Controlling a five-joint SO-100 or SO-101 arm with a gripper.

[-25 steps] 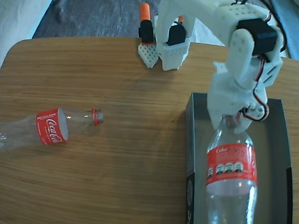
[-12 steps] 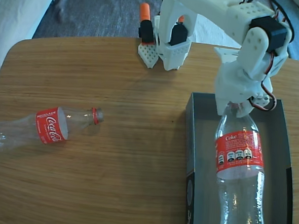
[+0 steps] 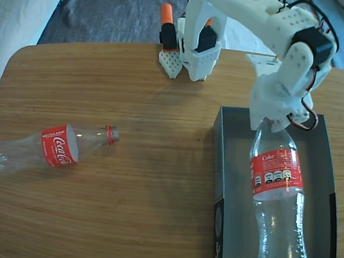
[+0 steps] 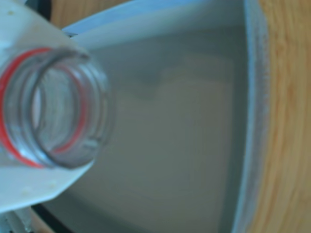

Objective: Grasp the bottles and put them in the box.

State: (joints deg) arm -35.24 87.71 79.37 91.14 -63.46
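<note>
I hold one bottle [image 3: 276, 188] by its neck over the box [image 3: 220, 167]. My gripper [image 3: 270, 124] is clamped on that neck at the far end of the box in the fixed view, though the fingertips themselves sit hidden under my wrist housing. In the wrist view the open mouth [image 4: 51, 114], with its red ring, fills the left side, pressed against a white finger [image 4: 29, 184], and the grey floor of the box [image 4: 184, 121] lies behind it.

What the coming move turns on is the bottle's long axis against the box's. In the fixed view the bottle runs from my gripper at the far end toward the near end, base low in the frame, lined up with the length of the box and lying between its left and right walls. The base looks close to the near wall, and I cannot tell whether it touches the floor yet. I judge that lowering the neck and letting go would lay it flat inside, with little room to spare lengthwise.

The second bottle [image 3: 48, 148] lies on its side on the surface [image 3: 144, 197], well apart at the left, its neck pointing right toward the box and slightly far. From my gripper it lies left and a little nearer.
</note>
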